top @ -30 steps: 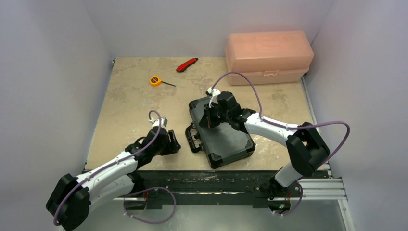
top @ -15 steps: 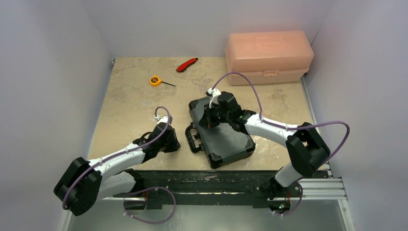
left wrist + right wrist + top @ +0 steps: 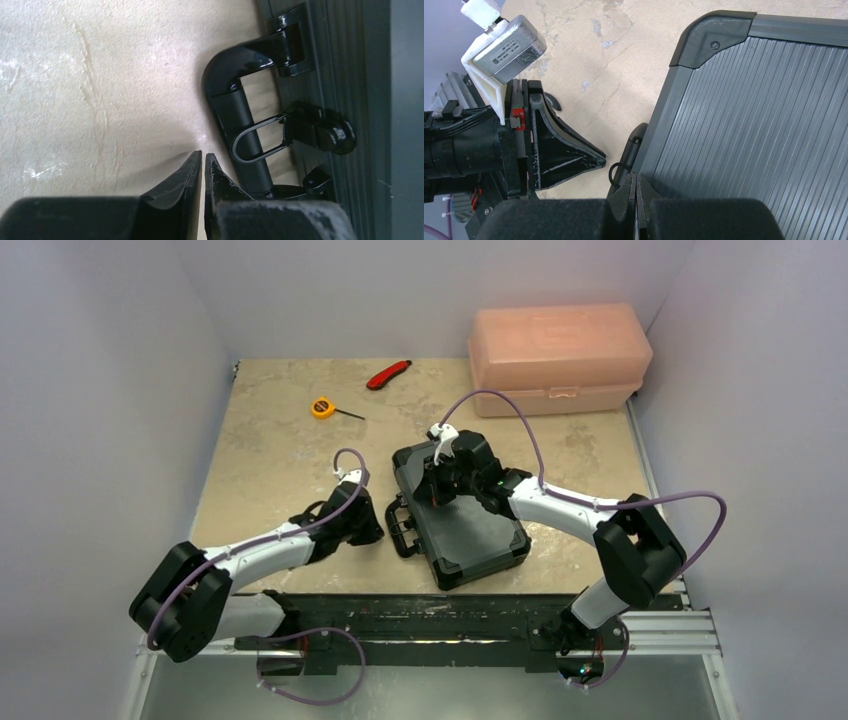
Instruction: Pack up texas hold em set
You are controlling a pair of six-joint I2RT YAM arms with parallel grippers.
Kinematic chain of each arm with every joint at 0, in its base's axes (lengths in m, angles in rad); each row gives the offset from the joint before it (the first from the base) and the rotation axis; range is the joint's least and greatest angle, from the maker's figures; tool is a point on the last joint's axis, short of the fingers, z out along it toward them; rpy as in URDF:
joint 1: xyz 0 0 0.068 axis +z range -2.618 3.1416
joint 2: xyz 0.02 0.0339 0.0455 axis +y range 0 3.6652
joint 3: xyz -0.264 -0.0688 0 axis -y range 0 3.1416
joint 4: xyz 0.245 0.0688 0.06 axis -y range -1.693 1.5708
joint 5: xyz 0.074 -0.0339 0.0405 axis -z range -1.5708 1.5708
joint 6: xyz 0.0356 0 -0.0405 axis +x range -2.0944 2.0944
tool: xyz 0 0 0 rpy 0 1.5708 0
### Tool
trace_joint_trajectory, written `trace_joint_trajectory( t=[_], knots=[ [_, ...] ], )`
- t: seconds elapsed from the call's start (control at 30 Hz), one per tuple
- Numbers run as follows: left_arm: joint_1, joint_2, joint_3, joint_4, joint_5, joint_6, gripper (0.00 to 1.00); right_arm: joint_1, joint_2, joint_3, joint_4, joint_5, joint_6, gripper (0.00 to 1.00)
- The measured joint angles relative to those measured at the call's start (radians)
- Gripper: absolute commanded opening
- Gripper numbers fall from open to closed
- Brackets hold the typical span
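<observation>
The black case (image 3: 462, 525) lies flat and closed at the middle of the counter (image 3: 270, 440), towards the near edge. Its long axis runs diagonally, far-left to near-right, and its handle (image 3: 235, 110) faces the left arm. The lid is dark grey and finely ribbed, with moulded corner caps, and a glossy latch (image 3: 320, 132) with a wire loop sits beside the handle. The left gripper (image 3: 202, 165) is low, just beside the handle, its fingers drawn almost together on nothing. The right gripper (image 3: 636, 182) is over the lid's handle-side edge, fingers pressed together, empty. A pink box (image 3: 558, 358) sits at the far right.
</observation>
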Motion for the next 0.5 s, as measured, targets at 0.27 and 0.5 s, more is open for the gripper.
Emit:
trace_joint_trajectory(
  t=[0.27,0.5],
  knots=[
    [0.000,0.051,0.031,0.020,0.019,-0.018,0.03,0.000,0.000,0.000,0.000,0.000,-0.001,0.00],
    [0.000,0.068,0.040,0.035,0.037,-0.028,0.01,0.000,0.000,0.000,0.000,0.000,-0.001,0.00]
  ],
)
